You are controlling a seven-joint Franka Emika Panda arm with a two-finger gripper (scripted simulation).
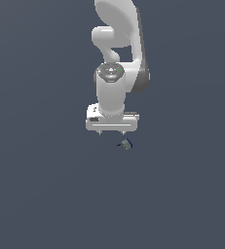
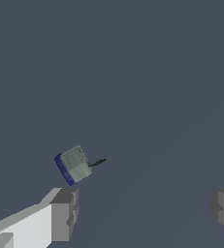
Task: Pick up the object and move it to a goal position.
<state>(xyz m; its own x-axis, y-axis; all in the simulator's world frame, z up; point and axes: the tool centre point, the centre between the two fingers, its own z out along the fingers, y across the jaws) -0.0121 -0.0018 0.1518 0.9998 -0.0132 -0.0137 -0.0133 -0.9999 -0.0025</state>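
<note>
The end effector hangs released, fingers spread wide, so the small lump on the desk can fit between them.

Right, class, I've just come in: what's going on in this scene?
A simulated white arm hangs over a plain grey floor with its gripper open. The object, a tiny grey lump with a blue edge and a thin black sliver, lies apart from the fingers, not yet between them. Nothing is grasped, so the pick-up has not begun. No goal marker shows in either view.
</note>
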